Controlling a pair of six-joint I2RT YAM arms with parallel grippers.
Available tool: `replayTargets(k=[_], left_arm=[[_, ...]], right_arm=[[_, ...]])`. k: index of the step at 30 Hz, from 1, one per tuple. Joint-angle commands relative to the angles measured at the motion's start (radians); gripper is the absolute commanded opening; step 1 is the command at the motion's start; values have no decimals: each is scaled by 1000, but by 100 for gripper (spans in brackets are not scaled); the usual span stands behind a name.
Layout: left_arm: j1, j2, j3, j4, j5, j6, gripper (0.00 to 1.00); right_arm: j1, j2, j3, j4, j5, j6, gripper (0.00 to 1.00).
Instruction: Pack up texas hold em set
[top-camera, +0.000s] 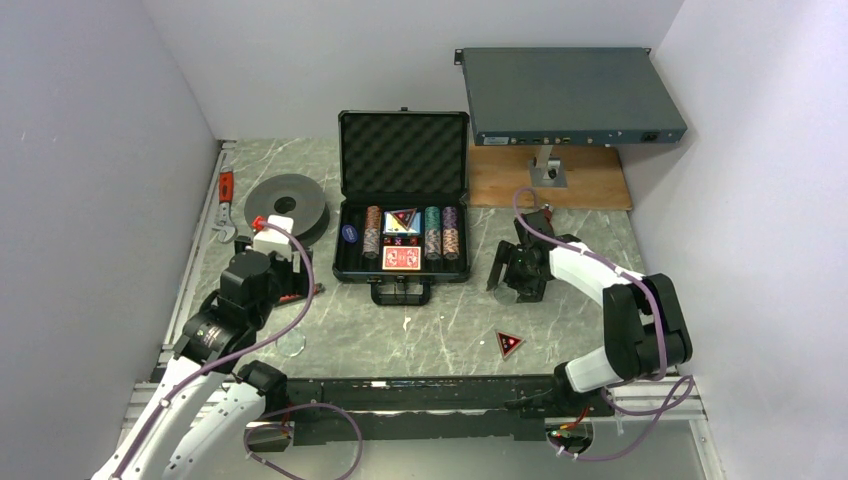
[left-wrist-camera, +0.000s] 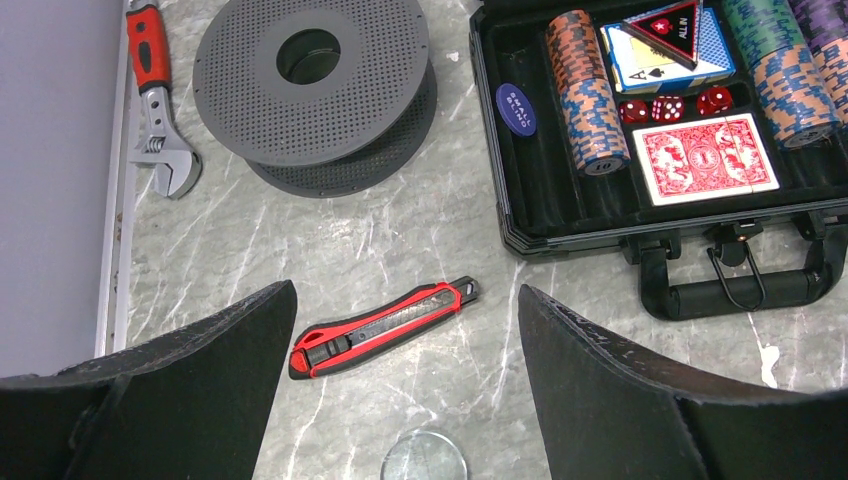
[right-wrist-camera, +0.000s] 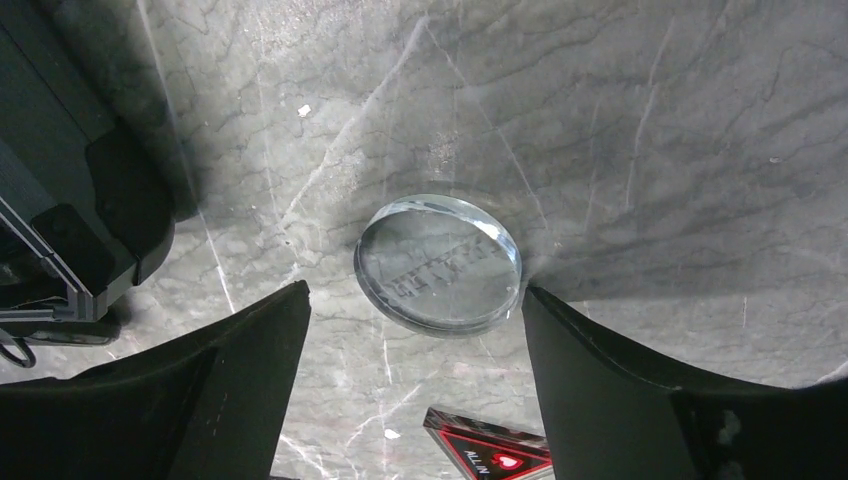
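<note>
The black briefcase (top-camera: 352, 270) lies open mid-table, its foam lid (top-camera: 403, 152) upright. It holds striped chip stacks (left-wrist-camera: 587, 90), a red deck (left-wrist-camera: 708, 157), a blue deck (left-wrist-camera: 715, 55), red dice (left-wrist-camera: 670, 107), a red-black triangular marker (left-wrist-camera: 668, 25) and the blue round button (left-wrist-camera: 516, 108). A second triangular marker (top-camera: 509, 344) lies on the table in front of the case and shows in the right wrist view (right-wrist-camera: 490, 455). My right gripper (right-wrist-camera: 415, 290) is open, low over a clear round disc (right-wrist-camera: 437, 265) right of the case. My left gripper (left-wrist-camera: 405, 290) is open and empty, left of the case.
A red-black utility knife (left-wrist-camera: 385, 325) and another clear disc (left-wrist-camera: 424, 458) lie under my left gripper. The grey spool (left-wrist-camera: 315, 90) and a red-handled wrench (left-wrist-camera: 158, 100) lie at the left. A grey rack-mount box (top-camera: 570, 95) stands on a wooden board (top-camera: 590, 185) at the back right.
</note>
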Motion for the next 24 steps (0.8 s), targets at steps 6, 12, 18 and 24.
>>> replayTargets(k=[6,12,18,24], left_arm=[[5,3,10,25,8,13,87],[4,2,10,25,10,12,87],[4,-4,7,28,11,12,87],[4,-6,9,28,13,13,87]], right_arm=[[9,55,24,-1,103,-19,84],[59,129,81,-50,215,-3,80],[143,172,97,-77,269,11,77],[164,169,61,-69,253,13,66]])
